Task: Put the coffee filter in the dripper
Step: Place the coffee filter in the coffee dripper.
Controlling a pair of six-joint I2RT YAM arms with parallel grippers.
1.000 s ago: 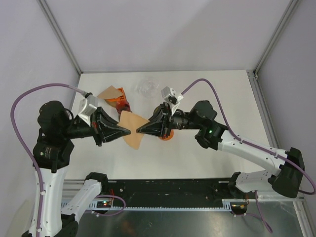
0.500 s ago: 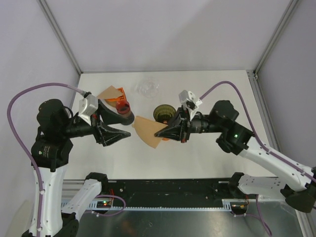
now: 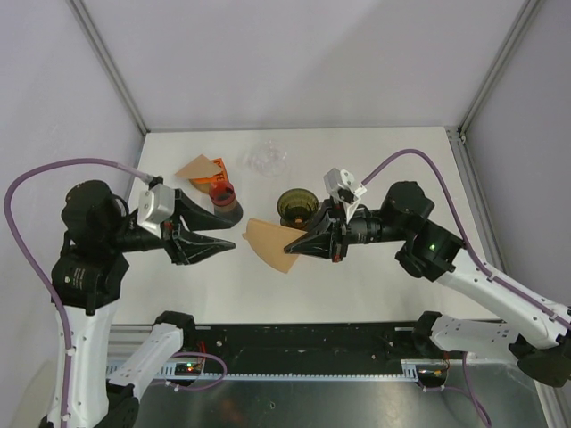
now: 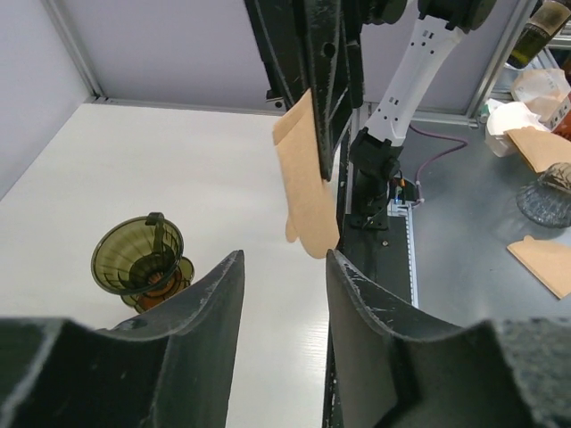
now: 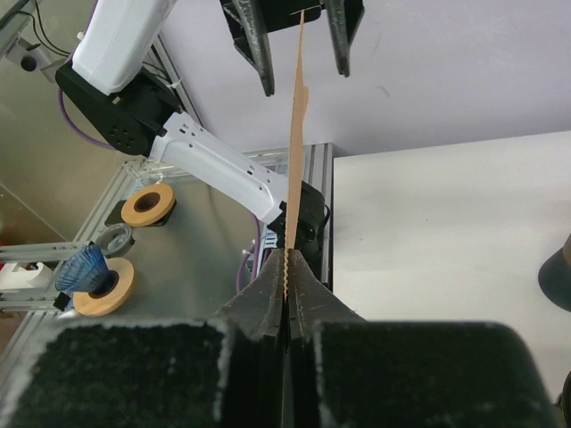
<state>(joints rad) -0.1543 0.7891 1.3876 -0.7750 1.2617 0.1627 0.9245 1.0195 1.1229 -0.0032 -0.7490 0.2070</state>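
Altogether, one pinched coffee filter (image 3: pixel 268 243), one flat filter (image 3: pixel 200 167), one dripper (image 3: pixel 295 203).

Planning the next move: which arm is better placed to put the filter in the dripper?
Right. The right hand is shut on the coffee filter, with the dripper standing near it; the left hand is open and holds nothing.

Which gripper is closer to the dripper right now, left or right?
Right. The right gripper, shut on the coffee filter, sits just on the near side of the dripper; the left gripper, open and empty, is farther off to its left.
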